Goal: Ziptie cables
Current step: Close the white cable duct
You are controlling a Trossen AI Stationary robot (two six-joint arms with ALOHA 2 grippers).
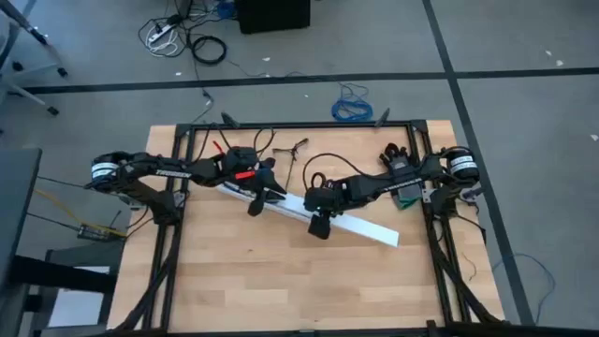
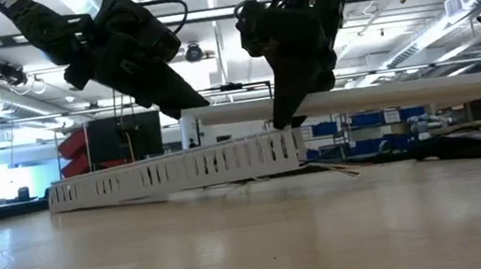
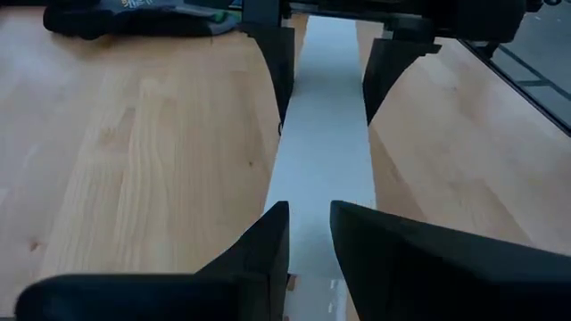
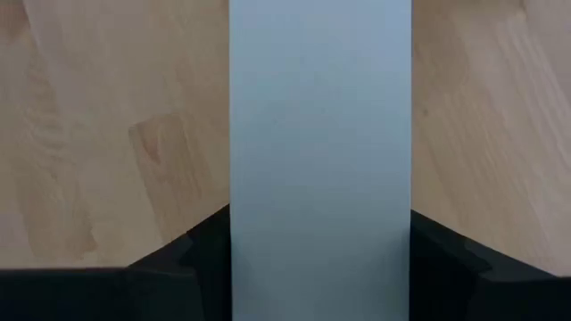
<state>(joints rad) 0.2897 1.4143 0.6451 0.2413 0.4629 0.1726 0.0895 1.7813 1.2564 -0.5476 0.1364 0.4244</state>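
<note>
A white slotted strip [image 2: 170, 171] lies on the table, slanting from far left to near right. Thin wires [image 2: 332, 168], the cables, stick out of its right end. Just above it hangs a flat white cover strip [image 1: 360, 227]. My right gripper [image 1: 320, 225] is shut on the cover near its middle. My left gripper [image 1: 255, 204] hovers over the cover's left end [image 2: 189, 118], its fingers a narrow gap apart with nothing between them [image 3: 310, 236]. My right gripper pinches the cover's two long edges [image 4: 234, 241] between its two fingers, coming from above and lying across the strip. The cover sits about level, lifted above the slotted strip [image 2: 287, 114]. Of my left gripper I cannot tell whether its fingertips [image 3: 278, 234] touch the cover.
Black frame rails [image 1: 176, 243] run along the table's left, right and far sides. A small tool [image 1: 298, 148] lies at the far middle, and a dark-green object [image 1: 404, 195] at the right. Bare wood [image 1: 299, 290] fills the near half. A blue coiled cable [image 1: 351, 109] lies on the floor.
</note>
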